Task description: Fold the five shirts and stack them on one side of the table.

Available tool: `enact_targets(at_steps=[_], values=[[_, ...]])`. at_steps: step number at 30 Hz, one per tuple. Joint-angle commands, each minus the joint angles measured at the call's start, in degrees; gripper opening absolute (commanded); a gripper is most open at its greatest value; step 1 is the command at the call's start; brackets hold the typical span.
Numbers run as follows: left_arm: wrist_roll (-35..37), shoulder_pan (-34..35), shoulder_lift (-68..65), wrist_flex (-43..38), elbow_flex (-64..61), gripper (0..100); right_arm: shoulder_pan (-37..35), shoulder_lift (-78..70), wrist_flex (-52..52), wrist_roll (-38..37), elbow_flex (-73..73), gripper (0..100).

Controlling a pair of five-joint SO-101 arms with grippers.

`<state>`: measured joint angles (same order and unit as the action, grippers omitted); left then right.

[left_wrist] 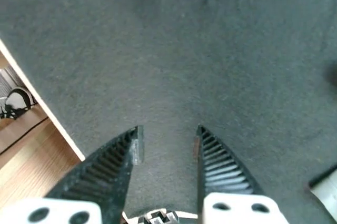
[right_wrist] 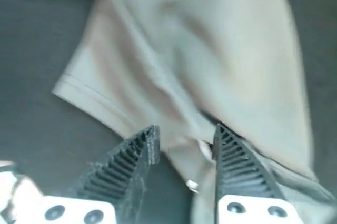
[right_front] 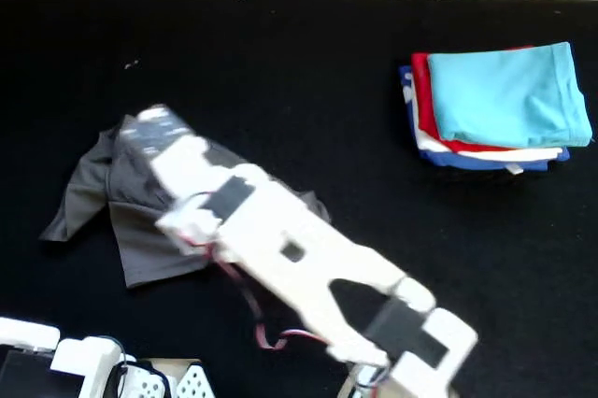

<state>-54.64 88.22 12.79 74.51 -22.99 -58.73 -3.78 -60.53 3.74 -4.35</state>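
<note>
Right gripper (right_wrist: 185, 130) is held spread over grey shirt (right_front: 98, 188), likely for fold grab; left gripper (left_wrist: 169, 129) parked, also spread.

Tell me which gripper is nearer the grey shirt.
Right. The right gripper is open directly above the grey shirt; the left gripper is above bare black cloth, away from it.

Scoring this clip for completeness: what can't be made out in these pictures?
High view: the right arm covers part of the grey shirt; its lay underneath is hidden.
High view: the light blue shirt tops the stack; the shirts beneath show as edges, so their count is unsure.
Right wrist view: seen from above, whether the right claw touches the grey shirt cannot be told.
</note>
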Motion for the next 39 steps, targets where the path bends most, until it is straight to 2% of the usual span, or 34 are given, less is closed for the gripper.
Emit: enact_targets(at_steps=[1,13,18,30,32,34,37,39], values=[[-0.88,0.40,1.54,-0.70,0.13,16,-5.14,-8.92,-2.68,1.05,13.76,17.0],[-0.79,0.31,1.54,-0.88,0.48,16,-10.77,-33.80,-15.96,1.05,41.45,17.0],[-0.88,0.31,1.54,-0.88,0.13,16,-10.42,-41.36,-18.95,0.79,50.51,17.3],[-0.88,0.31,1.89,-0.97,0.66,16,-2.59,-55.08,-27.12,-0.09,66.77,20.4],[-0.88,0.31,1.98,-0.97,0.66,16,0.40,-56.75,-27.91,-3.69,67.38,17.4],[-0.88,0.40,2.07,-0.97,0.66,16,4.00,-57.80,-28.18,-6.15,67.47,10.4],[-0.88,0.40,2.07,-0.97,0.66,16,8.84,-57.54,-28.35,-6.68,67.47,0.2],[-0.88,0.31,1.80,-0.97,0.66,16,10.24,-56.13,-30.02,-6.68,67.47,2.6]])
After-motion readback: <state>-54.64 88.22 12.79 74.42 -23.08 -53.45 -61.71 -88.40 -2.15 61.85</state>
